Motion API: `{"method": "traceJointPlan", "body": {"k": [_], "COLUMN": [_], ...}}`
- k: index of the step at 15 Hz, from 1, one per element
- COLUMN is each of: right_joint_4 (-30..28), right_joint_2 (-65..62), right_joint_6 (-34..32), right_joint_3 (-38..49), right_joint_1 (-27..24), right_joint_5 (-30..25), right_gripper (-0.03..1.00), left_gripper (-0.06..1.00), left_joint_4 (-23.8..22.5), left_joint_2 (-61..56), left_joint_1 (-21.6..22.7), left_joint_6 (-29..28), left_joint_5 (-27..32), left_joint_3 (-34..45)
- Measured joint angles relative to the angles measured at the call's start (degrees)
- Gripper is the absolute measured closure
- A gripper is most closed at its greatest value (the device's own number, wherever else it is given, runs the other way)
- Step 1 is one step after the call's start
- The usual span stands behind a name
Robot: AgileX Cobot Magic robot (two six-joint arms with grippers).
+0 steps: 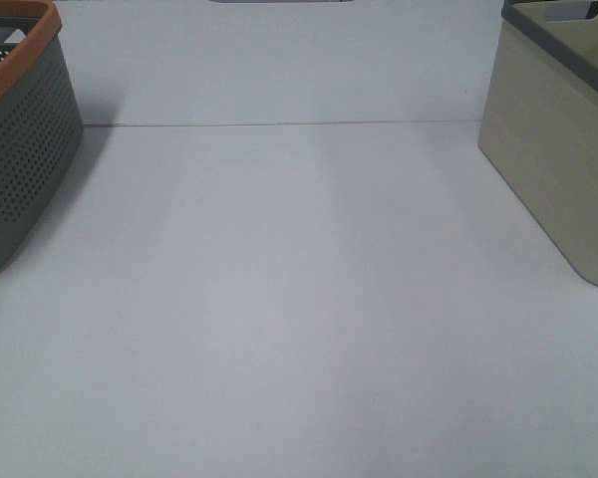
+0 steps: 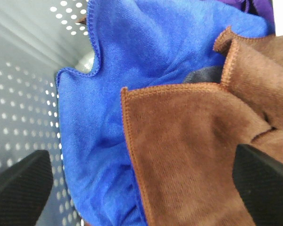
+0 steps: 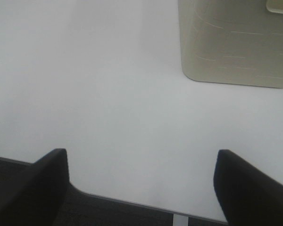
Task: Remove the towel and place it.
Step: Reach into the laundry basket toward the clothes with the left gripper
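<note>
The towel [image 2: 188, 141] is a reddish-brown cloth with a stitched hem, lying crumpled inside the grey perforated basket [image 2: 23, 94] on top of a blue cloth [image 2: 141, 47]. Its white tag does not show. My left gripper [image 2: 141, 193] is open just above the towel, one finger over the basket wall side and the other over the brown cloth. In the exterior high view the towel and both grippers are out of sight. My right gripper [image 3: 144, 188] is open and empty over the table's front edge.
The grey basket [image 1: 20, 149] with an orange rim stands at the table's far left. A beige basket [image 1: 558, 159] stands at the far right and shows in the right wrist view [image 3: 231, 42]. A purple cloth [image 2: 259, 7] and a dark grey cloth [image 2: 203, 75] also lie in the grey basket.
</note>
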State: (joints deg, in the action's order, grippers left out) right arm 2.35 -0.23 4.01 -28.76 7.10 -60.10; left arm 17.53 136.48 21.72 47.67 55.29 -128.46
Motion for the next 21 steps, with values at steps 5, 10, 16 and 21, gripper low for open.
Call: {"method": "traceJointPlan", "body": {"k": [5,10,16,21], "right_joint_4": [0.0,0.0,0.0,0.0], "right_joint_2": [0.0,0.0,0.0,0.0], "right_joint_6": [0.0,0.0,0.0,0.0], "right_joint_3": [0.0,0.0,0.0,0.0], "right_joint_1": [0.0,0.0,0.0,0.0], "right_joint_5": [0.0,0.0,0.0,0.0], "right_gripper": [0.23,0.23,0.23,0.23], "left_gripper": [-0.05,-0.05,-0.05,-0.05], "left_joint_4": [5.2,7.8,6.9,7.3], "left_joint_2": [1.0,1.3,4.2,5.8], "left_joint_1": [0.0,0.0,0.0,0.0], "left_joint_6": [7.3,9.0,11.1,12.0], "left_joint_5": [-4.6,-4.8,-4.0,-2.9], "left_joint_3": [-0.1,-0.1,-0.1,-0.1]}}
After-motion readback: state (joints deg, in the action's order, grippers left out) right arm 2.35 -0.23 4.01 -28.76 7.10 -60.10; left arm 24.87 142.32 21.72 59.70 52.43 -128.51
